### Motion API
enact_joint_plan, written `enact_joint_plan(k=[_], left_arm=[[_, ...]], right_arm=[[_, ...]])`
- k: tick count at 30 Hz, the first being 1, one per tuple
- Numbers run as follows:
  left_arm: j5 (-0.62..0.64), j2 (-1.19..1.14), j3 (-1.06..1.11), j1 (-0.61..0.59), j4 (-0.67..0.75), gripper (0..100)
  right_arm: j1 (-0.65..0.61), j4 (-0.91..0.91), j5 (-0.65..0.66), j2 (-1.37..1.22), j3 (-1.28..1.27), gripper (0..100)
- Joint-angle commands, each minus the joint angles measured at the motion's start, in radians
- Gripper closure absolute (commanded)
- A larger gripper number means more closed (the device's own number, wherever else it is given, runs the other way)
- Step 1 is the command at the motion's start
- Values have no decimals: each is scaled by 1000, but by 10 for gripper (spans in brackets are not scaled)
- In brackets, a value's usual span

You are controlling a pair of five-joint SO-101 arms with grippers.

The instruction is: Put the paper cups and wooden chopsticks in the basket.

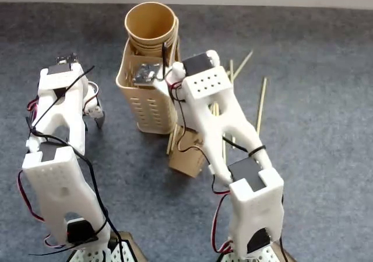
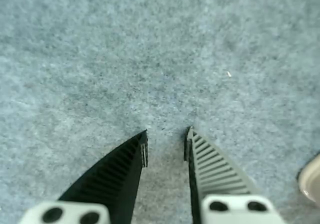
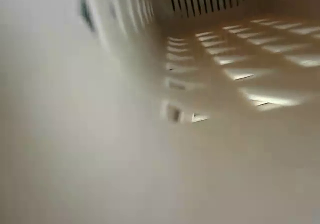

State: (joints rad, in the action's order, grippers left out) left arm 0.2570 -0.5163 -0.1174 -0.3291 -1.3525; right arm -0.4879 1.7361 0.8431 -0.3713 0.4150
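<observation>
Left pincer point(image 2: 165, 143) was spread, hung just above table point(image 2: 150, 59). Right pincer point(image 1: 147, 74) was down inside basket point(image 1: 152, 109), couldn't tell its grip state. Cup stack point(image 1: 150, 24) at basket's far end; chopsticks point(image 1: 261, 104) lay on table.

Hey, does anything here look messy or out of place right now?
Yes: wooden chopsticks lie scattered at different angles on the grey carpet beside the basket, not inside it.

Soft even light from above, faint shadows on the grey surface point(image 1: 326, 69), bright slot-shaped patches striping the floor inside the basket point(image 3: 280, 14).
</observation>
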Motion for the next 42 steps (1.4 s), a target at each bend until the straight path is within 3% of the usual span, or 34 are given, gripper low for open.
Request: enact_joint_plan(k=[1,3,13,26,29,35,38,42], left_arm=[[-3,42,2,8,3,860],[-3,42,2,8,5,860],[-3,42,2,4,5,860],[-3,42,2,5,6,860],[-3,42,2,5,6,860],[-3,42,2,5,6,860],[-3,42,12,5,6,860],[-3,42,15,8,6,860]], right_arm=[[44,10,11,4,-12,911],[58,12,11,4,-18,998],[90,30,-14,30,19,992],[156,10,-63,570,371,992],[134,-117,-196,611,377,992],[39,-615,-462,570,308,992],[-27,-776,-434,487,259,992],[-70,-754,-327,332,251,992]])
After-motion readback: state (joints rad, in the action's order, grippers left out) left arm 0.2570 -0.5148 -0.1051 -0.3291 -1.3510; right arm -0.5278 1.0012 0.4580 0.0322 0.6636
